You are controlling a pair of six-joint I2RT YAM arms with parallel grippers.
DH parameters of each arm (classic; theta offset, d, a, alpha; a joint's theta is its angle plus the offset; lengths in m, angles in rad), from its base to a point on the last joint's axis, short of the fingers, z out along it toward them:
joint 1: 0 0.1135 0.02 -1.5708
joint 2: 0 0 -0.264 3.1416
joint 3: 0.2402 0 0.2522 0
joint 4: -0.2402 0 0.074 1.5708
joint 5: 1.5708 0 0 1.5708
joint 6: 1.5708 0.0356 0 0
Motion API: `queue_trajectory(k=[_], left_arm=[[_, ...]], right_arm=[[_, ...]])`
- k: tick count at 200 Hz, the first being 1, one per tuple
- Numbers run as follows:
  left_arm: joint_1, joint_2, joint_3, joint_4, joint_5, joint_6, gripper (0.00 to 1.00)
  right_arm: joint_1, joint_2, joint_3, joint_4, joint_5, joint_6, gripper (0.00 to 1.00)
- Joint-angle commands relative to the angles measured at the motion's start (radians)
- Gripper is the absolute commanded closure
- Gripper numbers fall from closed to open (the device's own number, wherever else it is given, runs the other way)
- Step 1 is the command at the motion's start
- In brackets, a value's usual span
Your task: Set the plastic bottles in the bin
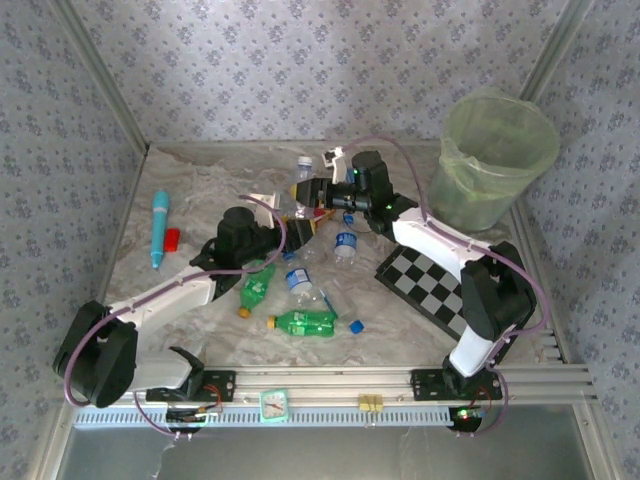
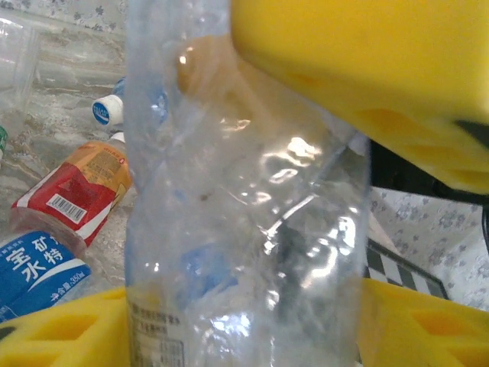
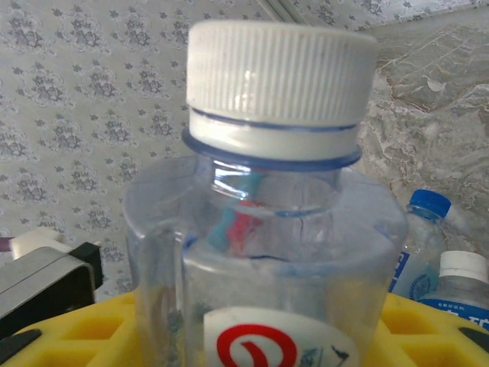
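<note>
- While my two grippers meet above the middle of the table, one clear bottle (image 3: 260,222) with a white cap hangs between them. It is well short of the bin (image 1: 470,195), which stands far off to the right of my right gripper (image 3: 252,332).
- My right gripper has its yellow fingers (image 3: 69,336) drawn in close on both sides of the bottle's body, just under the shoulder. I judge that it has hold.
- My left gripper (image 2: 252,206) straddles the lower body of the same bottle with its jaws partly apart. I cannot tell whether they press on it or stand clear.
- Done so far: nothing I can confirm. The bin's wall is cloudy and its bag masks the bottom, so I cannot say whether any bottle lies inside.
- Left to do, as I judge it: carry this bottle across to the bin, then fetch the others.
- On the near side of my left gripper lie a green bottle (image 1: 257,285) and a second green bottle (image 1: 305,322). A blue-labelled bottle (image 1: 345,243) lies below my right gripper.
- A red-labelled bottle (image 2: 76,191) lies on the table just beyond my left gripper's jaws.
- Hard to make out: the held bottle's base is cut off in both wrist views. My grippers also cover part of the pile from above, so I cannot count what remains.
</note>
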State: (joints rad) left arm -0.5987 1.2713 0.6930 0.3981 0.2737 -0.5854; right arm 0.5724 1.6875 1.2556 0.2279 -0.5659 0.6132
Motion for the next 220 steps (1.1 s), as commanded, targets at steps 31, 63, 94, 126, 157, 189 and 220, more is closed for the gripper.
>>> queue_trajectory(k=[31, 63, 94, 126, 157, 189, 220], left_arm=[[-0.007, -0.018, 0.056, -0.008, -0.001, 0.021, 0.09], [-0.007, -0.037, 0.059, -0.102, -0.11, 0.008, 0.06], [0.028, -0.046, 0.076, -0.242, -0.213, -0.035, 0.02], [0.096, -0.03, 0.117, -0.362, -0.224, -0.058, 0.0], [0.128, -0.014, 0.098, -0.342, -0.258, -0.072, 0.0], [0.135, 0.043, 0.093, -0.257, -0.231, -0.071, 0.0], [0.135, 0.118, 0.14, -0.245, -0.195, -0.073, 0.0]], right_arm=[[-0.031, -0.092, -0.021, -0.15, 0.1, -0.124, 0.48], [-0.047, -0.172, 0.019, -0.38, 0.271, -0.242, 0.48], [-0.078, -0.255, 0.099, -0.565, 0.427, -0.32, 0.48], [-0.125, -0.309, 0.261, -0.705, 0.557, -0.372, 0.48], [-0.238, -0.327, 0.393, -0.738, 0.651, -0.436, 0.5], [-0.409, -0.326, 0.446, -0.663, 0.766, -0.484, 0.51], [-0.539, -0.29, 0.461, -0.549, 0.87, -0.542, 0.52]])
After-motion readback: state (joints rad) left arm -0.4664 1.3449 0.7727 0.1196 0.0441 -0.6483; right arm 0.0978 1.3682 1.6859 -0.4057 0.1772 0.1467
